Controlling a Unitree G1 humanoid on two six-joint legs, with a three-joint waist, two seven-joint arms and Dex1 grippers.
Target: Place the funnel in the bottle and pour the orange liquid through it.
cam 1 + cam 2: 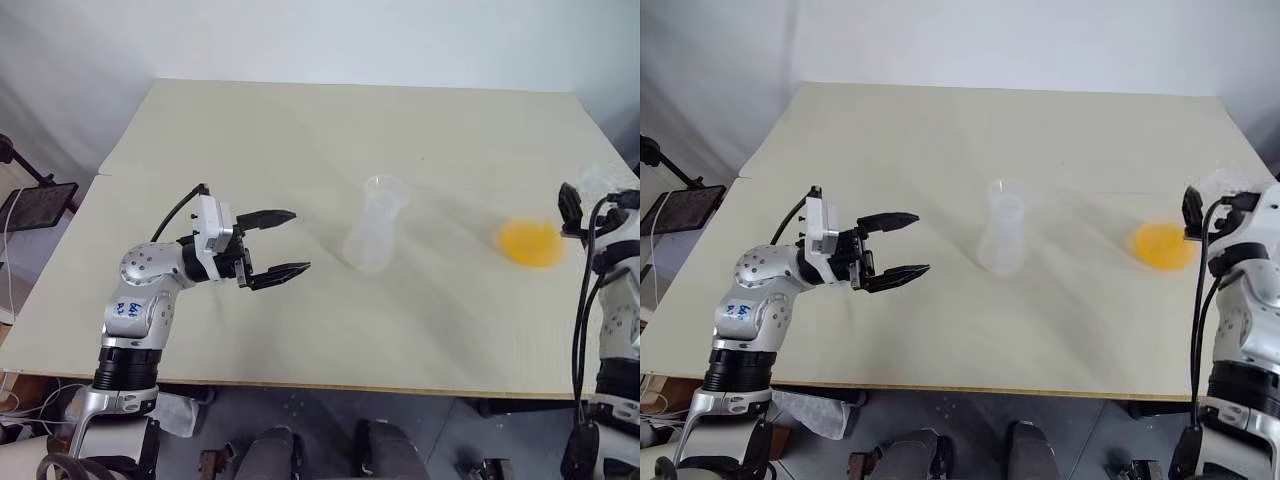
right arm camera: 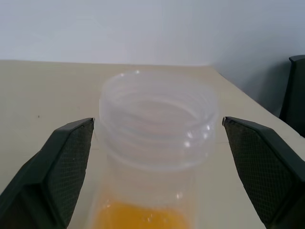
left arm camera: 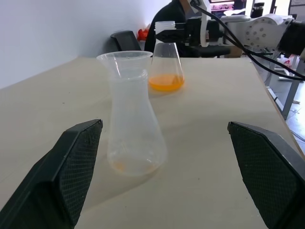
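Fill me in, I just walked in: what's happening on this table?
A two-armed robot is working with two plastic vessels. The funnel already sits in the mouth of the frosted bottle at mid-table. The right tool is open around the neck of the clear flask holding the orange liquid, not yet closed on it. The left tool hovers open beside the bottle.

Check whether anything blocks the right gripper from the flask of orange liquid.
Nothing visible does. The open right gripper has its black fingers either side of the clear cone-shaped flask's neck, above the orange liquid.
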